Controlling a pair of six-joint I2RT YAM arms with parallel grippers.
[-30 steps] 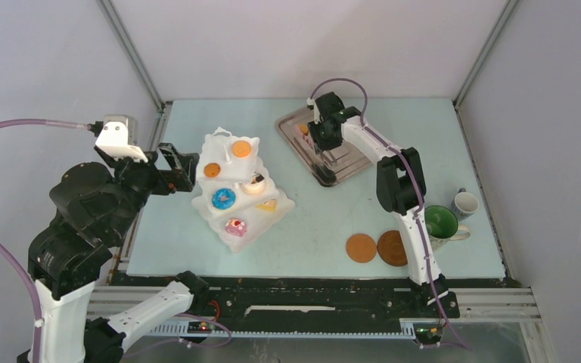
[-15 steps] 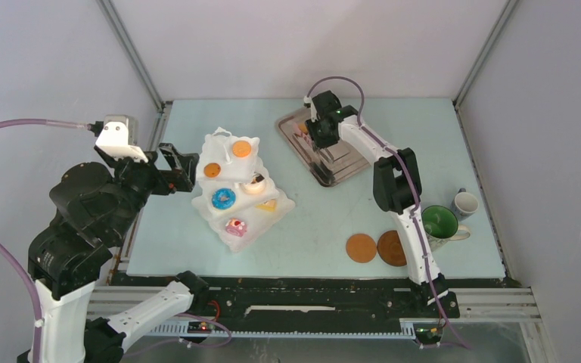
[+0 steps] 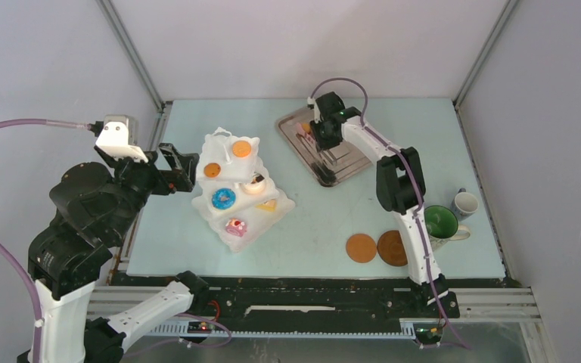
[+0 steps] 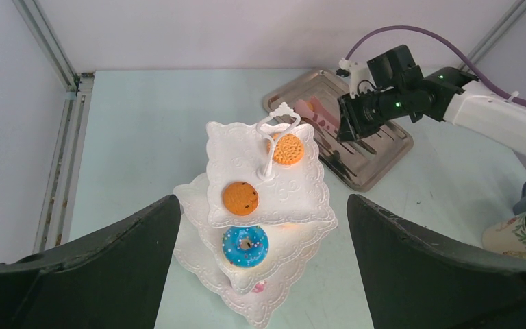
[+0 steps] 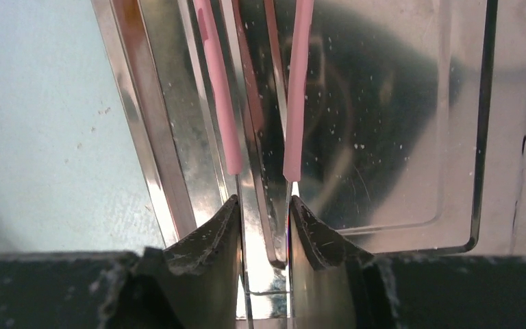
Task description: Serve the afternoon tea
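The white three-tier stand [image 3: 213, 208] sits left of centre. It holds two orange biscuits [image 3: 241, 148], a blue doughnut [image 3: 223, 199], a pink cake slice and other cakes [image 3: 266, 204]. My left gripper [image 3: 185, 168] hangs open beside it; in the left wrist view the stand [image 4: 308, 199] lies below the wide-apart left gripper [image 4: 261, 202]. My right gripper [image 3: 319, 142] is low over the silver tray [image 3: 344, 165]. In the right wrist view the right gripper [image 5: 264, 205] is shut on the metal arms of the pink tongs [image 5: 221, 96], whose tips hold nothing.
A green-lined mug [image 3: 440, 223] and a small white cup [image 3: 465, 203] stand at the right edge. Two brown coasters [image 3: 361, 247] lie near the front, by the right arm's base. The tray [image 5: 397, 137] lies at the back centre.
The right gripper's jaws have narrowed onto the tongs' arms, and its wrist shifted slightly over the tray. The left arm and the stand have not moved.
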